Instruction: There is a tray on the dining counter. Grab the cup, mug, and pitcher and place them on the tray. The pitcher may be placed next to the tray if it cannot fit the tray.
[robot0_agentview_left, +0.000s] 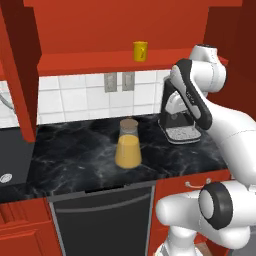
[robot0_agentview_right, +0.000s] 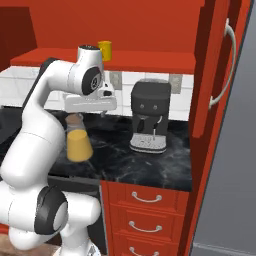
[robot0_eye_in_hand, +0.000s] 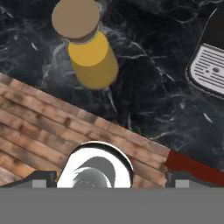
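The pitcher (robot0_agentview_left: 128, 145) (robot0_agentview_right: 78, 142) (robot0_eye_in_hand: 89, 52), clear glass with orange-yellow juice and a tan cork lid, stands upright on the black worktop. My gripper (robot0_agentview_right: 90, 114) (robot0_eye_in_hand: 111, 177) hangs high above the worktop's front edge and points down. It is open and empty, its fingertips (robot0_eye_in_hand: 43, 178) wide apart, and the pitcher is below and ahead of it. A small yellow vessel, apparently the mug (robot0_agentview_left: 140, 51) (robot0_agentview_right: 104, 50), sits on the red ledge under the upper cabinets. The cup, the tray and the dining counter are out of view.
A black coffee machine (robot0_agentview_left: 177, 125) (robot0_agentview_right: 150, 120) stands to the right of the pitcher. A dishwasher (robot0_agentview_left: 102, 220) sits under the worktop, with red drawers (robot0_agentview_right: 145, 220) beside it. At the far left is a sink (robot0_agentview_left: 10, 155). A tall red cabinet door (robot0_agentview_right: 220, 65) closes off the right.
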